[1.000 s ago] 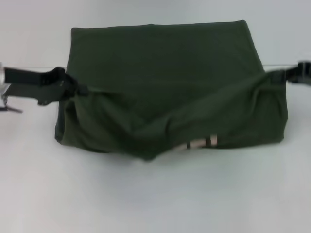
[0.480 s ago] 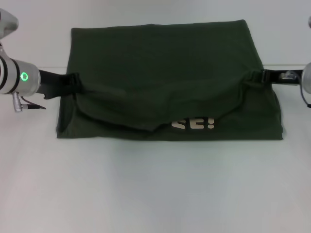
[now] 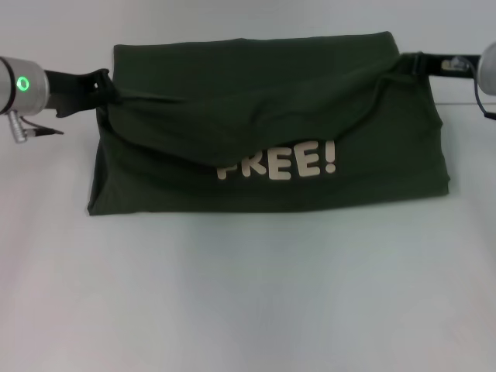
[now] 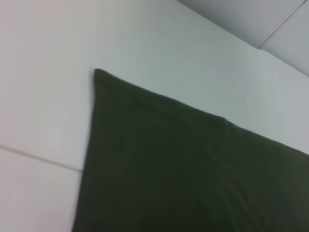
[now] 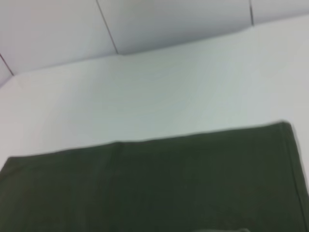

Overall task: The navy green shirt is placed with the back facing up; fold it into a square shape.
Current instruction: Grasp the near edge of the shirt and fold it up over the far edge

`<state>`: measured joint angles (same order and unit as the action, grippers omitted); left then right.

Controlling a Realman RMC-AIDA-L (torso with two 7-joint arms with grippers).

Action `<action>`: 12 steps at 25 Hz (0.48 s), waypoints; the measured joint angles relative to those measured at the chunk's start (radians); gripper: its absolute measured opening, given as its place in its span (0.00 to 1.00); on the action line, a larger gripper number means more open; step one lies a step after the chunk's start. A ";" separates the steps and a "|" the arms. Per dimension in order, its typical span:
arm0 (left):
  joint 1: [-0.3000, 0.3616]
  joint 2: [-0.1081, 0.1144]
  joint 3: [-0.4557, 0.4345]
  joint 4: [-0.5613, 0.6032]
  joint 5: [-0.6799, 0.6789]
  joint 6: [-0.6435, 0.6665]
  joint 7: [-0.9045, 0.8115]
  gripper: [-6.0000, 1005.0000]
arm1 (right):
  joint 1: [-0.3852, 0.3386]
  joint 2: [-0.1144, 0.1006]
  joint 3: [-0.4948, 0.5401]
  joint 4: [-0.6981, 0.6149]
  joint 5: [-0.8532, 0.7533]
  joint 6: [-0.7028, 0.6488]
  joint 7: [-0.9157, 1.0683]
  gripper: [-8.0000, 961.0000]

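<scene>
**White tabletop, shirt half lifted**

White table (image 3: 248,310) carries the navy green shirt (image 3: 263,116), its near layer raised so the cream "FREE!" lettering (image 3: 277,163) shows. The left gripper (image 3: 103,84) pinches the fabric's left edge, the right gripper (image 3: 411,63) apparently clamps the right edge, both near the far corners.

Right arm (image 3: 487,70) cut by frame edge

Both grippers, left (image 3: 102,84) and right (image 3: 412,63), carried the shirt (image 3: 263,116) hem farther back, fold deepened, lettering (image 3: 277,163) (earlier half hidden) now mostly uncovered
</scene>
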<state>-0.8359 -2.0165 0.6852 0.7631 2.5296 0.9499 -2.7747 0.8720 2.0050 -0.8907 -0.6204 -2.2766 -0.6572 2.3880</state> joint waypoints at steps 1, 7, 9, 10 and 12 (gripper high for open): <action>-0.008 0.000 0.003 -0.009 0.000 -0.012 0.001 0.05 | 0.011 -0.001 -0.003 0.009 -0.003 0.009 0.000 0.04; -0.035 -0.009 0.024 -0.059 0.009 -0.086 0.010 0.04 | 0.048 -0.003 -0.012 0.067 -0.018 0.087 -0.005 0.04; -0.038 -0.009 0.035 -0.067 0.009 -0.098 0.011 0.04 | 0.053 -0.001 -0.014 0.076 -0.023 0.095 -0.008 0.05; -0.039 -0.009 0.037 -0.070 0.009 -0.102 0.014 0.04 | 0.055 -0.001 -0.015 0.082 -0.027 0.100 -0.009 0.05; -0.040 -0.011 0.037 -0.071 0.008 -0.106 0.021 0.07 | 0.057 0.000 -0.015 0.089 -0.033 0.109 -0.009 0.05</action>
<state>-0.8761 -2.0270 0.7226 0.6924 2.5380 0.8434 -2.7541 0.9287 2.0048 -0.9061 -0.5317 -2.3095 -0.5484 2.3786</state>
